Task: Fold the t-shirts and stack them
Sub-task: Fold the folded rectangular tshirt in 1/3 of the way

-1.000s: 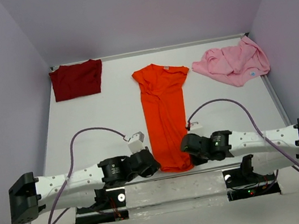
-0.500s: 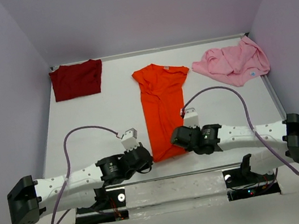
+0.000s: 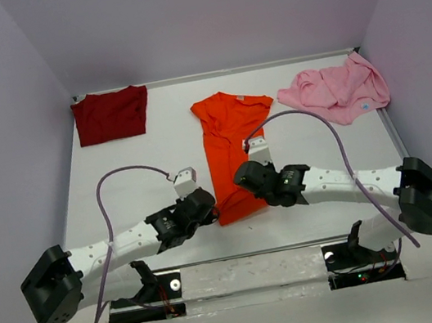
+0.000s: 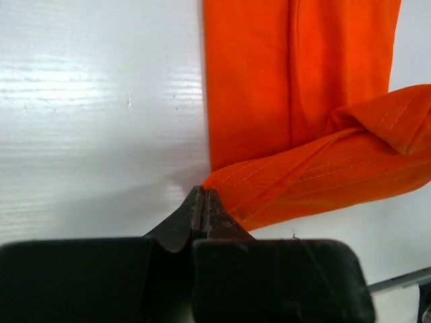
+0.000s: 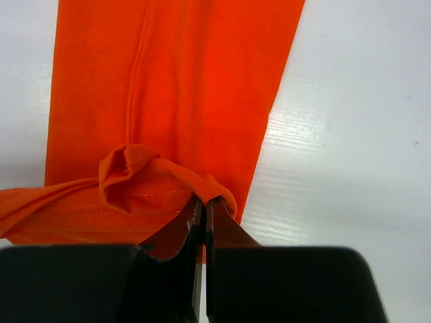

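Left fingers (image 4: 194, 219) and right fingers (image 5: 193, 227) closed.

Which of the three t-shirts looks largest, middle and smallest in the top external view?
1. orange t-shirt, stretched out long down the middle.
2. pink t-shirt, a crumpled heap.
3. maroon t-shirt, a compact folded rectangle, smaller than the pink one, though not by much.

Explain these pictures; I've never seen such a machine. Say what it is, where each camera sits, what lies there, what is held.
Two robot arms stand on a white table: the left arm and the right arm. The wide picture looks down from above and behind them; each close-up comes from a wrist camera. An orange t-shirt lies in the middle, a folded maroon t-shirt far left, a crumpled pink t-shirt far right. The left fingers and right fingers are shut, each pinching a corner of the orange t-shirt's near hem.
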Available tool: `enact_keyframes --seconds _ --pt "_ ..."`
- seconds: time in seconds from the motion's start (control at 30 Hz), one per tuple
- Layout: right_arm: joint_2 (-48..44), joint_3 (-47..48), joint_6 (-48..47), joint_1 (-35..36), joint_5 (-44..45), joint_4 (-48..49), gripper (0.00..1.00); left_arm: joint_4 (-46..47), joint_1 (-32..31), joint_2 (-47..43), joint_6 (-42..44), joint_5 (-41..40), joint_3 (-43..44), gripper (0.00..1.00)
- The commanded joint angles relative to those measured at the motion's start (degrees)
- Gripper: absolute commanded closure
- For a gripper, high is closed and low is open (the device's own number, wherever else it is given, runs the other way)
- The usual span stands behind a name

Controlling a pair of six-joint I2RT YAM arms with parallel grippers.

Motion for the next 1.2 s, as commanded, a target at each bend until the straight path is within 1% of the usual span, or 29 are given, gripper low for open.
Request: enact_keyframes --seconds 0.0,0.2,0.5,0.63,0.97,1.17 --pt "2.2 3.6 -5.7 -1.6 3.3 4.0 1.0 3.4 2.0 3.4 6.5 -1.9 4.2 1.0" --pt "5.3 4.6 -6.4 -3.3 4.6 4.6 1.0 6.2 5.4 7.0 11.4 -0.4 7.8 1.0" --pt "5.6 4.2 -5.8 -6.8 7.1 4.9 1.0 7.0 12.3 10.0 19.2 1.2 14.1 1.0" --pt "8.2 5.4 -7.4 -8.8 7.0 6.4 1.0 9.0 14.5 12.4 21.5 3.0 16.5 1.0" --pt "17.0 9.1 -10.3 -11.6 6.6 10.7 1.0 11.8 17.3 20.9 24.7 5.8 19.1 1.0" --pt "22.0 10.1 -11.3 -13.6 6.0 12.6 1.0 13.2 18.0 25.8 26.6 6.0 21.3 1.0"
